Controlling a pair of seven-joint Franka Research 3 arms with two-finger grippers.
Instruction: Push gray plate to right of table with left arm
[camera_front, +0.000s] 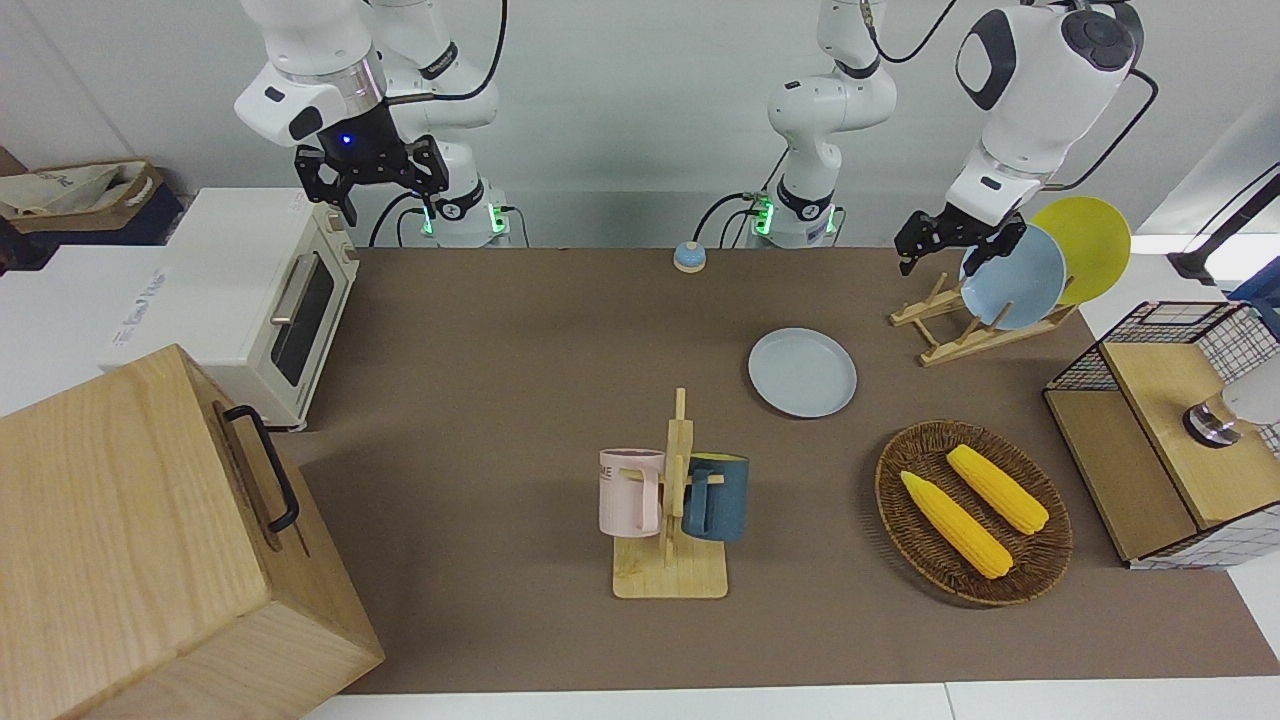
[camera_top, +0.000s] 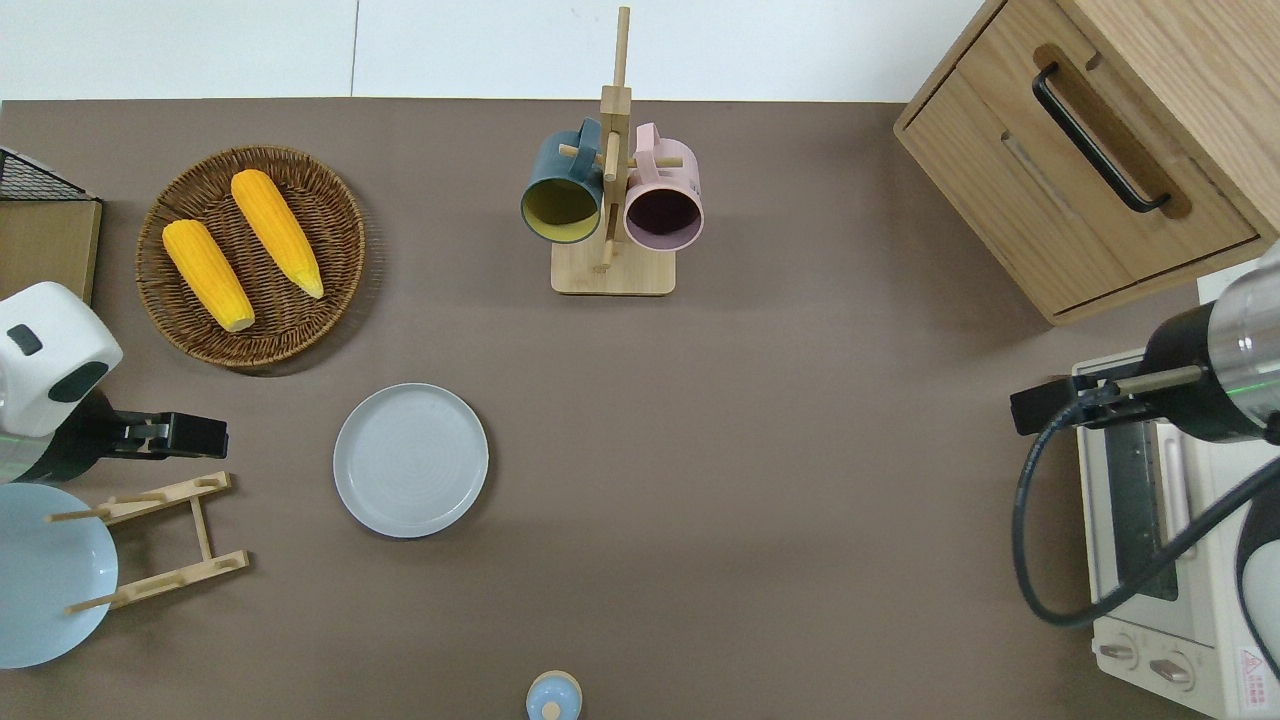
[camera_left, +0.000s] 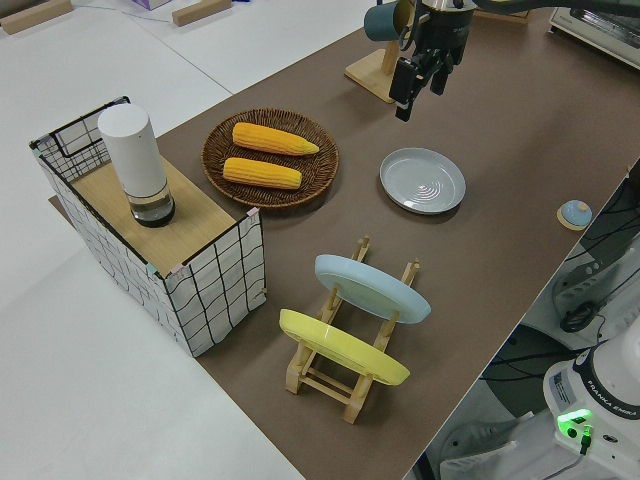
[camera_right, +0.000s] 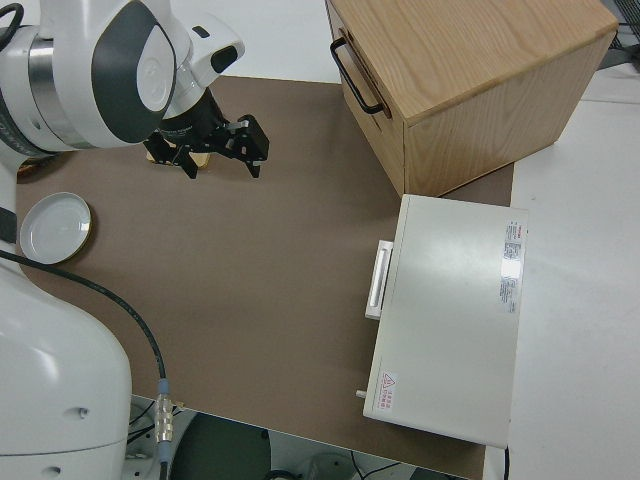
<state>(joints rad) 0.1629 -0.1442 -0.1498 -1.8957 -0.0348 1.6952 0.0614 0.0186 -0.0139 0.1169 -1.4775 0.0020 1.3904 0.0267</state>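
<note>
- Spanning the scene, the table (camera_front: 520, 420) carries a wooden cabinet (camera_front: 150, 540) and a toaster oven (camera_front: 265, 290) at the right arm's end.
- Hanging in the air, the left gripper (camera_top: 190, 435) is beside the dish rack (camera_top: 160, 540); its fingers are spread.
- Lying flat, the gray plate (camera_top: 411, 460) sits untouched, nearer to the robots than the corn basket (camera_top: 250, 255).
- Right arm parked.

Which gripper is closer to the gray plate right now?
Left. The left gripper hangs over the table just beside the gray plate, toward the dish rack. The right arm is parked.
</note>
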